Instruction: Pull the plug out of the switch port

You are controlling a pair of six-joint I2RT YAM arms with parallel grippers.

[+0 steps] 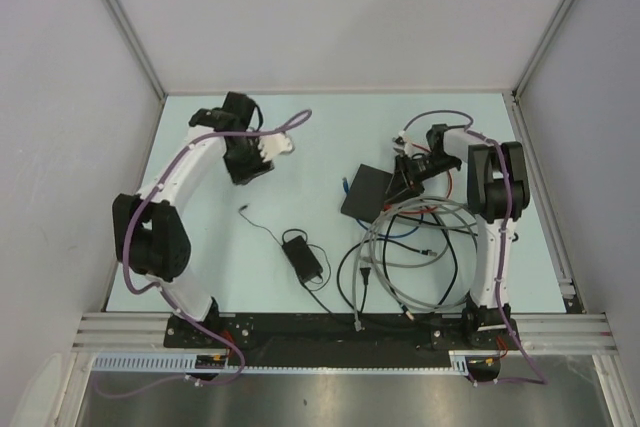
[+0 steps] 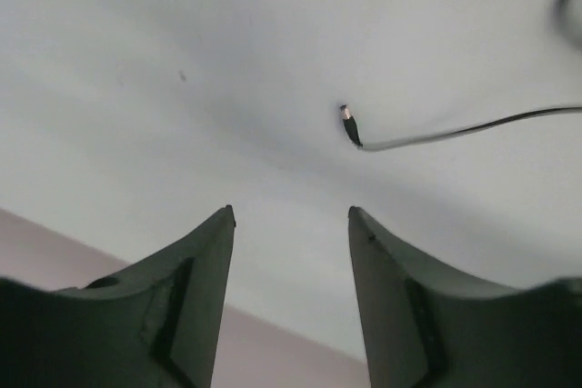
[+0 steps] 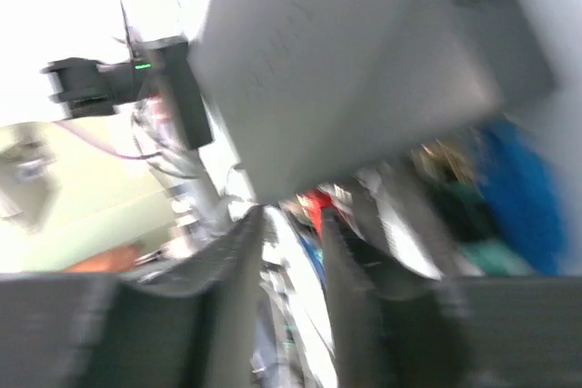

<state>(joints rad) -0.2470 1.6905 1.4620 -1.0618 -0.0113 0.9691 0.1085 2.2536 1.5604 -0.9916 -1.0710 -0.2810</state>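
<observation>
The switch (image 1: 364,191), a flat black box, lies right of the table's middle with a blue cable end (image 1: 347,184) at its left edge. My right gripper (image 1: 405,185) is down at its right edge, where red, blue and grey cables meet it. In the blurred right wrist view the switch (image 3: 364,61) fills the top. There my right gripper (image 3: 289,213) has its fingers slightly apart just under the box's edge, with red, blue and white cable behind the gap. The plug cannot be made out. My left gripper (image 1: 248,165) (image 2: 291,213) hangs open and empty far to the left.
A small black power adapter (image 1: 303,255) lies in the middle. Its thin cord ends in a loose barrel tip (image 1: 243,209) (image 2: 348,124). A tangle of grey and black cables (image 1: 410,247) loops in front of the switch, by the right arm. Walls close in the table.
</observation>
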